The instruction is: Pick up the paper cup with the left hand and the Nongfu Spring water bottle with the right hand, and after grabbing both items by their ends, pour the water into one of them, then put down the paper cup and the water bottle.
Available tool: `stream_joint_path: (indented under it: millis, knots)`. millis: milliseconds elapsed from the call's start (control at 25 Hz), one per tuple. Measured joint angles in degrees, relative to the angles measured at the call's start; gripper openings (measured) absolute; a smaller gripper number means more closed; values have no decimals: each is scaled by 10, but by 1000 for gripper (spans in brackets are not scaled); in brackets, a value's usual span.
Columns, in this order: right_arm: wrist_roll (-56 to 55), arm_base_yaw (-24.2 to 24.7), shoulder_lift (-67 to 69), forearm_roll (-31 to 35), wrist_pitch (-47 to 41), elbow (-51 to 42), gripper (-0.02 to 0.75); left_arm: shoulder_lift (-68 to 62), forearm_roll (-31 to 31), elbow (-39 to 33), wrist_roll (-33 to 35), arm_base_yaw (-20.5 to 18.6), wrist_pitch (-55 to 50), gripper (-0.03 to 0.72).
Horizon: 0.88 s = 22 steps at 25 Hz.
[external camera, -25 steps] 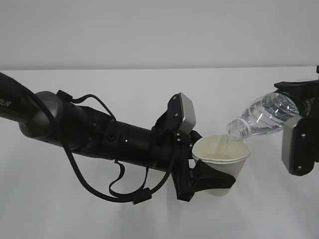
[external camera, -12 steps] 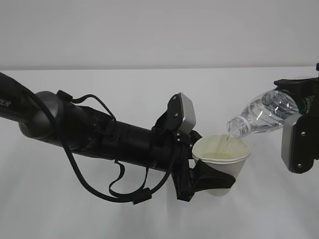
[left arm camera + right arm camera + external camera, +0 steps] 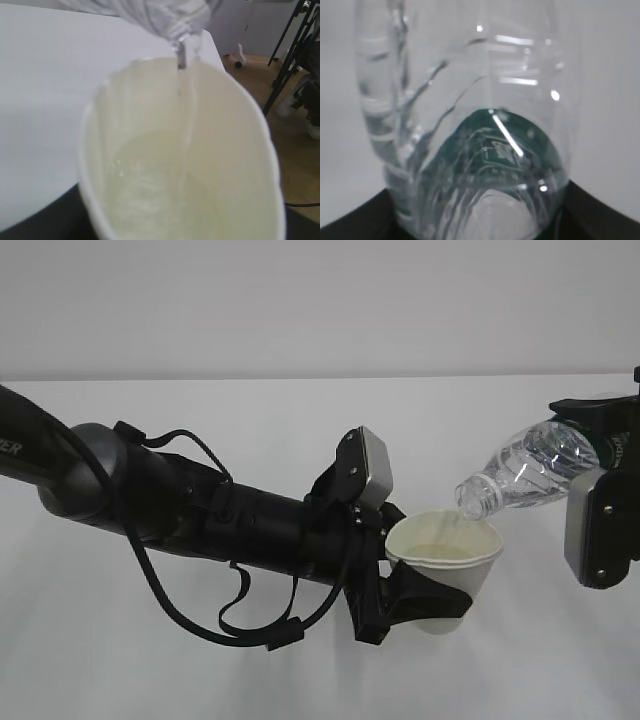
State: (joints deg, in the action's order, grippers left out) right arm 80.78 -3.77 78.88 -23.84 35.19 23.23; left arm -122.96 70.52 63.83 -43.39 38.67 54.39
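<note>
Exterior view: bottle (image 3: pixel 528 472) mouth down-left

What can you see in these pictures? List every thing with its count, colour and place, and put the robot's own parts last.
paper cup: one, white outside and cream inside, held upright above the table at centre right, partly filled.
water bottle: one, clear with a dark green label, no cap, tilted with its mouth down over the cup's rim, at right.
water: one thin clear stream falling from the bottle's mouth into the cup, pooling at the bottom.
table: one, white, under everything.
wall: one, pale grey, behind the table.
left gripper: one, black, closed around the cup's lower part, on a black arm coming from the left.
right gripper: one, black with a grey plate, holding the bottle's base end at the right edge.
</note>
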Motion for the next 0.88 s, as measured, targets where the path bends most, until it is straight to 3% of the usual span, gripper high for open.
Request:
stream_joint_path:
  millis: [880]
  knots:
    - [4,0,0,-3,0,0,438,-1,0,0,0,0,0,430]
